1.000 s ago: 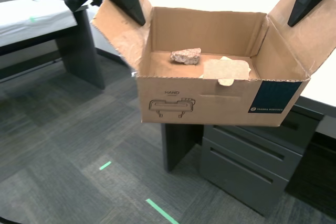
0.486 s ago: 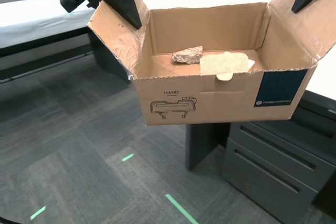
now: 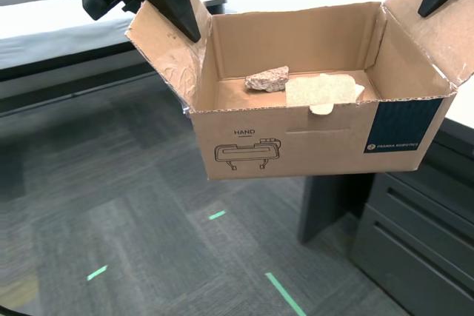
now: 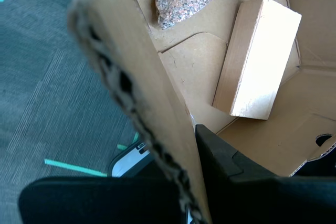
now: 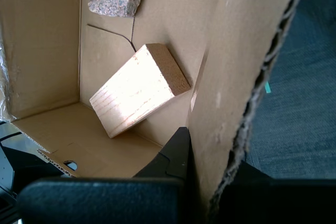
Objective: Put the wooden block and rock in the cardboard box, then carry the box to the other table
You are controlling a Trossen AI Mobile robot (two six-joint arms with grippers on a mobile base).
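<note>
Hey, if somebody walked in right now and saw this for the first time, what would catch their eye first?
Most striking is the open cardboard box hanging in mid-air above the dark carpet, each side flap pinched by a black gripper: my second gripper and my first gripper. Inside on the box floor lie the speckled rock and, just beside it, the pale wooden block.
</note>
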